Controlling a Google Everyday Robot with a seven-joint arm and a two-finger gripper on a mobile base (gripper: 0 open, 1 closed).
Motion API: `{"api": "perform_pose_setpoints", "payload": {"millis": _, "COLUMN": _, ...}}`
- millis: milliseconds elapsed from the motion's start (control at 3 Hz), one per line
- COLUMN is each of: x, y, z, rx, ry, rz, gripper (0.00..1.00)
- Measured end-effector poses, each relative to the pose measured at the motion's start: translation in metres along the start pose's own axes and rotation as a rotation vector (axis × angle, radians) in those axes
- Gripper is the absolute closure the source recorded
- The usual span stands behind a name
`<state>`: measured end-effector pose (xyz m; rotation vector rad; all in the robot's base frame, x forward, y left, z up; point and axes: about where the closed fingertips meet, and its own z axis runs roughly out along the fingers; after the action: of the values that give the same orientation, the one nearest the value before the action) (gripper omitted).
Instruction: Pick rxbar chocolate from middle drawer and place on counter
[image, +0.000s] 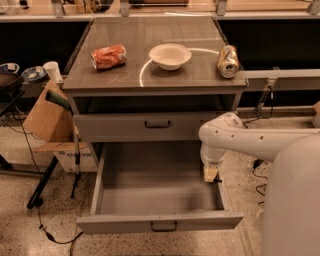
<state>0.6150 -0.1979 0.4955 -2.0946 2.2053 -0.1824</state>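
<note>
The middle drawer (150, 192) is pulled wide open at the bottom of the cabinet, and the visible part of its smooth grey floor is bare. The rxbar chocolate is not visible; it may be hidden behind my arm. My gripper (210, 174) hangs down from the white arm (235, 137) into the drawer's right side, close to the right wall. The counter (150, 75) is the glossy top with a pale ring line.
On the counter lie a crushed orange can (108, 56), a white bowl (170, 55) and a gold can (228, 61). A shut shallower drawer front (157, 125) sits above the open one. A cardboard box (47, 120) and cables lie on the floor at the left.
</note>
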Motion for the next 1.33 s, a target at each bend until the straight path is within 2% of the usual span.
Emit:
{"api": "perform_pose_setpoints", "payload": {"millis": 667, "x": -0.002, "y": -0.009, "z": -0.094, "rx": 0.07, "ry": 0.051, "rz": -0.018, "gripper": 1.0}}
{"api": "perform_pose_setpoints", "payload": {"millis": 1000, "x": -0.006, "y": -0.021, "z": -0.141, "rx": 0.101, "ry": 0.076, "rz": -0.023, "gripper": 1.0}}
{"api": "perform_pose_setpoints", "payload": {"millis": 1333, "x": -0.018, "y": -0.043, "z": -0.175, "rx": 0.122, "ry": 0.085, "rz": -0.035, "gripper": 1.0}}
